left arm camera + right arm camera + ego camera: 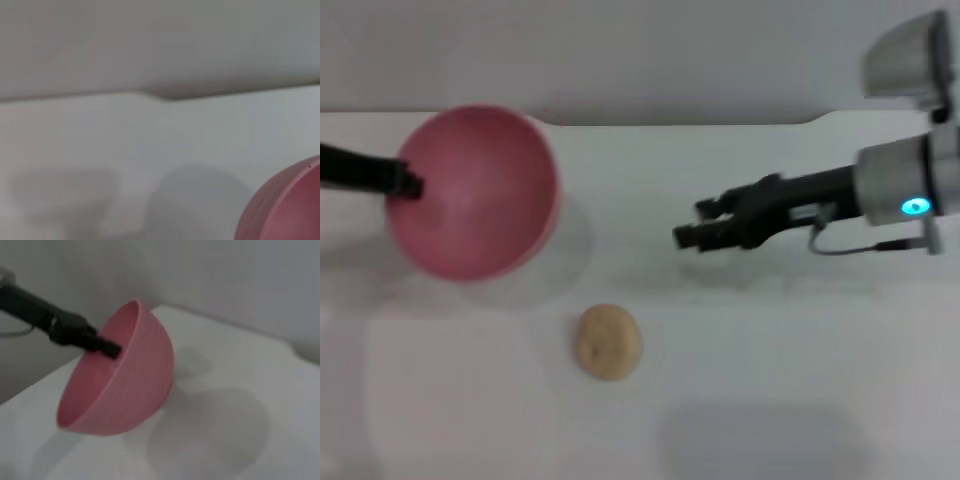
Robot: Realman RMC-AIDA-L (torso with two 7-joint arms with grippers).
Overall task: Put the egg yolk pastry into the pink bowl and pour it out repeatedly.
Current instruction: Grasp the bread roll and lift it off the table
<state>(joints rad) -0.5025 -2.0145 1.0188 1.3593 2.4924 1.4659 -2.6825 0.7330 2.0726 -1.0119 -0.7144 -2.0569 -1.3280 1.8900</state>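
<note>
The pink bowl (pixel 475 190) hangs tilted above the table at the far left, its empty inside facing me. My left gripper (pixel 408 185) is shut on its left rim. The right wrist view shows the same grip (pixel 106 347) and the bowl (pixel 125 390) lifted off the table, with its shadow below. The bowl's outer wall fills a corner of the left wrist view (pixel 285 210). The egg yolk pastry (pixel 610 342) lies on the white table, in front of the bowl and a little to its right. My right gripper (pixel 692 224) is open and empty, hovering right of the bowl and beyond the pastry.
The white table (pixel 770 400) ends at a far edge against a grey wall (pixel 620 50). Nothing else stands on the table.
</note>
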